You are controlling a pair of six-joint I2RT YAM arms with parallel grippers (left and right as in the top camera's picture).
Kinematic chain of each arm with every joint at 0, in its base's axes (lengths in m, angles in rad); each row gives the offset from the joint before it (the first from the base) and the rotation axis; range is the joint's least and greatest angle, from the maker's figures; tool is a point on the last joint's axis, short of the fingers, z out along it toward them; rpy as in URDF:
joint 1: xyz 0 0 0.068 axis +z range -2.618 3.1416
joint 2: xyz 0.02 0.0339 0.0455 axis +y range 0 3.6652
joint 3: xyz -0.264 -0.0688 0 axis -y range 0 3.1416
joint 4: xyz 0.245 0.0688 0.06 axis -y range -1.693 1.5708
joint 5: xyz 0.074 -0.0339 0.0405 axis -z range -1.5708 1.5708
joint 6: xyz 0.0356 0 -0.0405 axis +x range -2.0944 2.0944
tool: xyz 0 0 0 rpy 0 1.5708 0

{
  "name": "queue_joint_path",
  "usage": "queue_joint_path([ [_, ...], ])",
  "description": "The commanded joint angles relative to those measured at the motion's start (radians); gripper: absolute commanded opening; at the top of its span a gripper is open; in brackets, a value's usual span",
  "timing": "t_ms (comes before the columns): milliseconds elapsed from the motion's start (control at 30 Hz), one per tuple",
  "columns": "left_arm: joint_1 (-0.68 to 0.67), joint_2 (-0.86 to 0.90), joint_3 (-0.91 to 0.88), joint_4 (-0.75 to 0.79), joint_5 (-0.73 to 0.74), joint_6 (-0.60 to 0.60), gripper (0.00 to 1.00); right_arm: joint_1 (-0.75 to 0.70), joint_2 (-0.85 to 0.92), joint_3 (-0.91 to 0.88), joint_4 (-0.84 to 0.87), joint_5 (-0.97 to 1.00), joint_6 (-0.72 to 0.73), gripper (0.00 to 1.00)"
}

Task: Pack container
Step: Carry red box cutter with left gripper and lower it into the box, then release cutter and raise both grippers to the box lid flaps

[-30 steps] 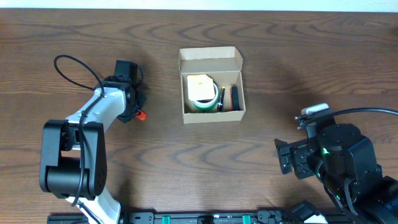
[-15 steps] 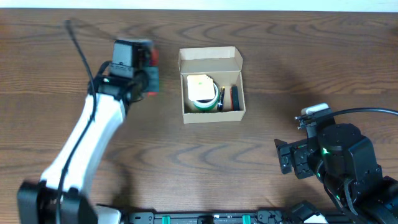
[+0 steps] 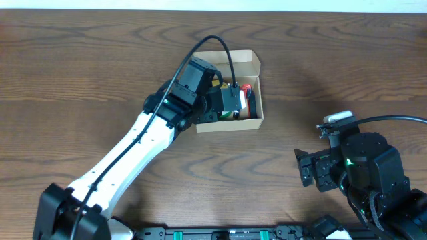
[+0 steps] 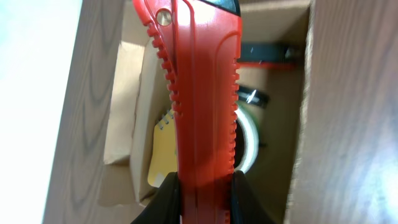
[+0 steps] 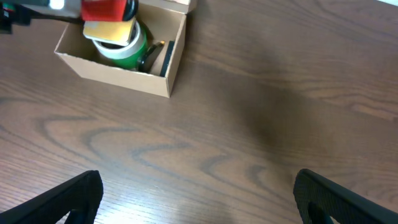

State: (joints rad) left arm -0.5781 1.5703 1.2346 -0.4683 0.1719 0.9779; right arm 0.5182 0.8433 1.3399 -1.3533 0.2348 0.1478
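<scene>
Red ribbed plastic, the handle of a utility knife [image 4: 205, 93], fills your left wrist view. Your left tool [image 4: 204, 186] is closed tight on its lower end, one finger pressing each side. That tool hangs directly over the small tan cardboard box [image 3: 233, 124], which sits on the brown wood-grain worktop [image 3: 80, 60] a little beyond its middle, with its flap lid open at the far edge.

Under the knife, inside the box, you can see a yellow notepad [image 4: 160, 152] lying on a green-and-white tape roll [image 4: 247, 137]. Dark pen-like items [image 5: 165, 59] lie along the right-hand wall. Whether the knife touches any of them you cannot tell.

Your right tool [image 5: 196, 186] is spread wide and holds nothing. It sits well apart from the box, near the worktop's front right.
</scene>
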Motion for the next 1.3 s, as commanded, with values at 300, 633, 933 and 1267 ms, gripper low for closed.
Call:
queue_joint_path([
  [300,-0.048,0.071,-0.003,0.001,-0.034,0.098,0.07,-0.007,0.000,0.001,-0.001,0.000,-0.014,0.99],
  [633,-0.051,0.039,-0.001,0.002,-0.105,-0.079,0.80,-0.007,0.000,0.001,-0.001,0.000,-0.014,0.99],
  [933,-0.048,-0.146,0.014,0.002,-0.105,-0.331,0.74,-0.007,0.000,0.001,-0.001,0.000,-0.014,0.99],
  [1267,0.055,-0.227,0.014,0.001,-0.097,-0.626,0.12,-0.007,0.000,0.001,-0.001,0.000,-0.014,0.99],
])
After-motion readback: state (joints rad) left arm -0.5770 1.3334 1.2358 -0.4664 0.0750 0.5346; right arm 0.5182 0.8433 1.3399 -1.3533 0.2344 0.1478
